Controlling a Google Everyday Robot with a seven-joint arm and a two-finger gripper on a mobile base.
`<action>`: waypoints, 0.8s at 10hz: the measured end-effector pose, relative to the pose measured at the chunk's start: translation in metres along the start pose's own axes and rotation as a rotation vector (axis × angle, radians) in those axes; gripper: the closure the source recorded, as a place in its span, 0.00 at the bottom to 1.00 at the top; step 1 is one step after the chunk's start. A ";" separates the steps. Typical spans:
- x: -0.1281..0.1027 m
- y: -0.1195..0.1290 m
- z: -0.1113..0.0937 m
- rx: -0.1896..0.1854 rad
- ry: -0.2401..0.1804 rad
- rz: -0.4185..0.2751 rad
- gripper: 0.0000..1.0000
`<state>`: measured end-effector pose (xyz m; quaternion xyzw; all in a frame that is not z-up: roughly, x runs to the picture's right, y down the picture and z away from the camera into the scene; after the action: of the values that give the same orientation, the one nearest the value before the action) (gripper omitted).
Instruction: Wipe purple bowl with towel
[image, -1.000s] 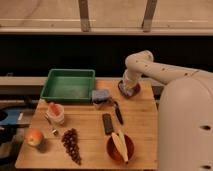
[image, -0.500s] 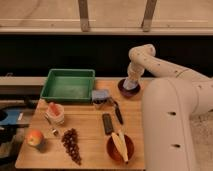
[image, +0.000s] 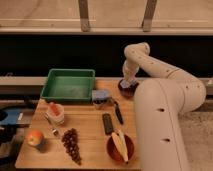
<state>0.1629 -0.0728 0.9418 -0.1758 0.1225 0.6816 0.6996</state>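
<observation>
1. Red bowl with a banana sits nearest, at the front edge of the wooden tabletop; grapes and an apple lie to its left. None of these matter to the wipe, so the arm should stay clear of them.
2. Mid-table, a dark remote and a knife lie close to the arm's path; sweeps should be kept small so the elbow does not brush them.
3. At the far right, the purple bowl stands near the tabletop's back edge, well apart from the green tray.
4. The end effector hangs right over the bowl, seemingly inside its rim. I cannot tell how it is set, but the towel is in the bowl under its tip.
5. Judgement: press lightly and circle within the rim, since a sideways push could slide the bowl off the edge.
</observation>
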 end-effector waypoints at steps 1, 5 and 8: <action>0.012 0.009 -0.005 -0.007 0.001 -0.017 1.00; 0.051 0.010 -0.024 0.004 0.001 -0.006 1.00; 0.034 -0.014 -0.025 0.012 -0.004 0.059 1.00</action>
<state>0.1797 -0.0522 0.9063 -0.1668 0.1304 0.7014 0.6806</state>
